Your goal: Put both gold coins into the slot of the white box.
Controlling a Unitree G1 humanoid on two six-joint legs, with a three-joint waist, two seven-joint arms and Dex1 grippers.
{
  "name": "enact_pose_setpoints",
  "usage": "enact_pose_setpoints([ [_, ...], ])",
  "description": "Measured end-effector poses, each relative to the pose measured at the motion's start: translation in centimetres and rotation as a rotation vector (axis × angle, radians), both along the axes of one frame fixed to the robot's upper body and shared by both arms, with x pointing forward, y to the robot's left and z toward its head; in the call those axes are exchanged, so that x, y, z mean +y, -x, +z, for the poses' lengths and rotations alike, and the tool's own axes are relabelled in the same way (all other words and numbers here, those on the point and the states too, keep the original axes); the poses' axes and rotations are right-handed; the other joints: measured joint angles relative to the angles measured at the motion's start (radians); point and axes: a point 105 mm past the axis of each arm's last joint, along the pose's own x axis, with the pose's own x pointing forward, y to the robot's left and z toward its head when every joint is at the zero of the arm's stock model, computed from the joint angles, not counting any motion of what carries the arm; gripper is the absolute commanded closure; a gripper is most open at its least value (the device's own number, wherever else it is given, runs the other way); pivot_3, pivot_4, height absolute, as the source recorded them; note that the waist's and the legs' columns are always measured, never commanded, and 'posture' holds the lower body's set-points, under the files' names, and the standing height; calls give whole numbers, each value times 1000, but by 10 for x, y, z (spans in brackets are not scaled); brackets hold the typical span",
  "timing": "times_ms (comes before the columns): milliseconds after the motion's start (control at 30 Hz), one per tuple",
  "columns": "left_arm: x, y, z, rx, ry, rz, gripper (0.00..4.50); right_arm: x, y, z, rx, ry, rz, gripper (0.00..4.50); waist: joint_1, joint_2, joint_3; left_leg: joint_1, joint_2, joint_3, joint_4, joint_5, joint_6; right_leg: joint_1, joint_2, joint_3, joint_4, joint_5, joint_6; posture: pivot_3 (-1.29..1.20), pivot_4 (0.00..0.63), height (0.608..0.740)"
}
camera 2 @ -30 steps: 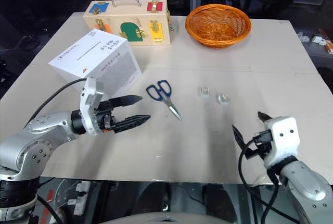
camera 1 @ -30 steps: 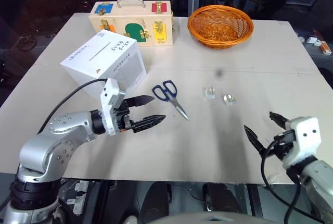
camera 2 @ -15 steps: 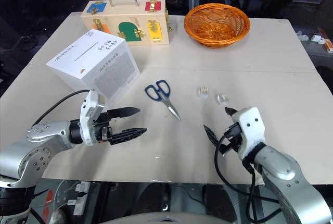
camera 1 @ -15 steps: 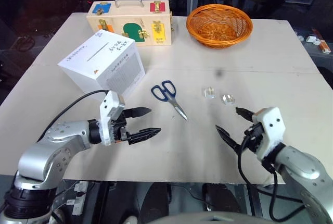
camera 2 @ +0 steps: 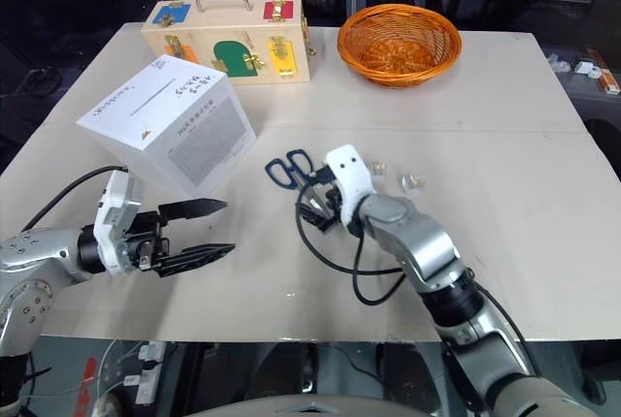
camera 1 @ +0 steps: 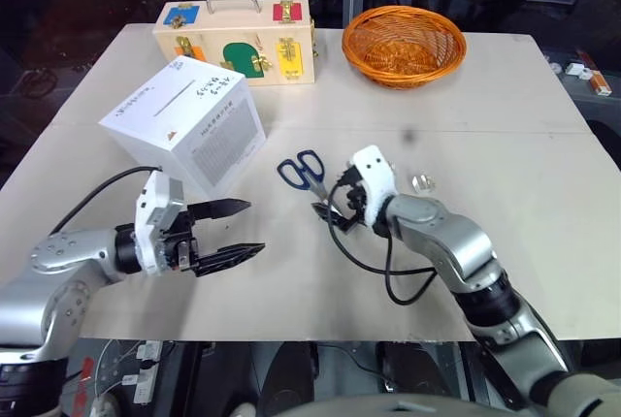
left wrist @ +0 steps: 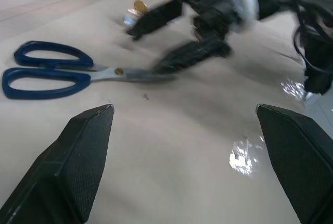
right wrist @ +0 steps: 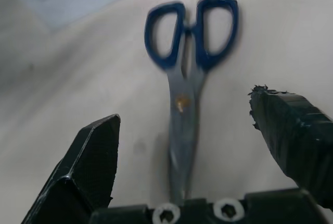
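Now my right arm reaches across in front of me, elbow bent, its wrist turned to my left and tipped down, and my right gripper (camera 1: 328, 211) hangs over the blade end of the scissors (camera 1: 309, 176) with its fingers spread wide and nothing between them; the blades run straight up the gap between the two fingers. My left gripper (camera 1: 236, 229) sits low over the table (camera 1: 505, 116), pointing toward the scissors from well to their left, jaws wide apart and empty too. Both gold coins (camera 1: 423, 182) lie just behind my right wrist, on its far right side, close together on the tabletop. Farther left, beyond my left gripper, stands the white box (camera 1: 184, 124), its slot (camera 1: 171, 99) on the upper face.
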Motion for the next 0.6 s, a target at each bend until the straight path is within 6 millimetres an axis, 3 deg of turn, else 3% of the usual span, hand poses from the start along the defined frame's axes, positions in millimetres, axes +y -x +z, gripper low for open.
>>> enact_pose_setpoints([
  [100,0,1,1,0,6,2,0,3,-2,-15,62,68,-13,955,1,0,0,-1,0,0,0,0,0,-1,0,0,0,0,0,0,150,726],
  [333,2,3,-1,3,4,16,0,4,-14,-23,44,123,-54,4161,-14,-1,-2,1,0,1,0,0,0,-1,0,0,2,0,0,0,150,726],
  [500,-2,3,2,-14,11,18,0,3,-12,-25,-41,154,2,4240,-26,-1,-2,2,0,-2,0,0,0,0,0,1,4,0,0,0,150,726],
  [600,-3,2,3,-14,23,24,0,-12,-5,-25,-78,111,48,4240,-15,-1,-2,1,0,-6,0,0,0,1,-1,-1,1,0,0,0,150,726],
])
